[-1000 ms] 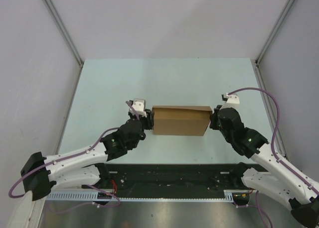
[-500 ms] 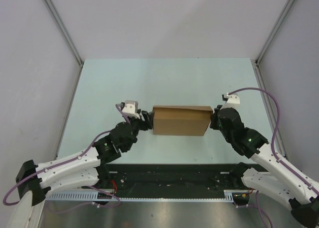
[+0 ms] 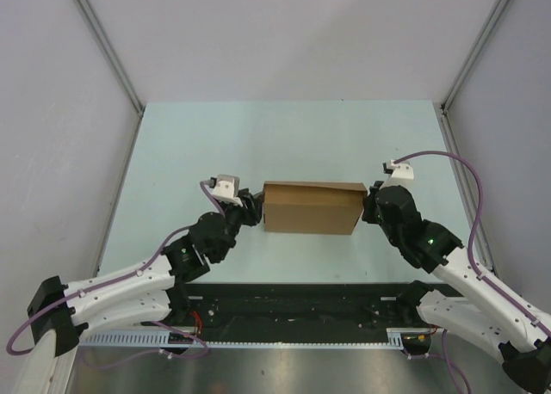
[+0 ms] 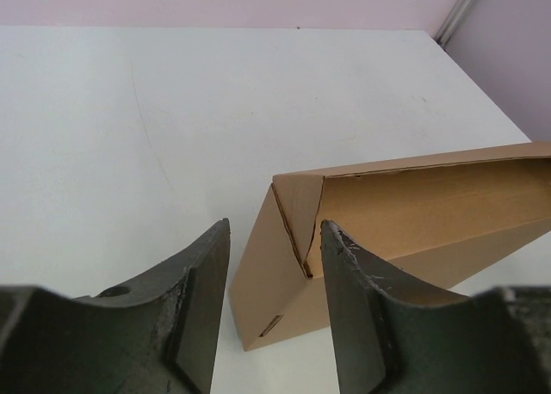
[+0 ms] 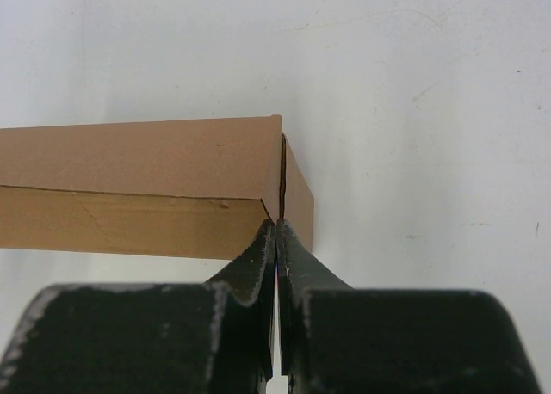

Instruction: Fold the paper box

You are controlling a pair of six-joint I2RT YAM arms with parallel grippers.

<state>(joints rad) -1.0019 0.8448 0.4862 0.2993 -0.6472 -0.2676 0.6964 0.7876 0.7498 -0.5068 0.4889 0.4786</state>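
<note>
The paper box [image 3: 310, 209] is an open brown cardboard box lying across the middle of the table. My left gripper [image 3: 254, 208] is open at the box's left end. In the left wrist view the fingers [image 4: 196, 295] stand apart, and the box's left end [image 4: 284, 265], with its side flap seam and a small slot, lies just beyond the fingertips. My right gripper [image 3: 368, 206] is shut at the box's right end. In the right wrist view its tips [image 5: 277, 229] touch the seam at the corner of the box [image 5: 146, 166].
Pale green table [image 3: 284, 136] with grey walls at the back and sides. Metal corner posts [image 3: 108, 46] stand at the rear. A black base rail [image 3: 301, 312] runs along the near edge between the arm bases.
My left gripper is still at the box's left end, and its wrist has swung left. The box and the right gripper have stayed put.
</note>
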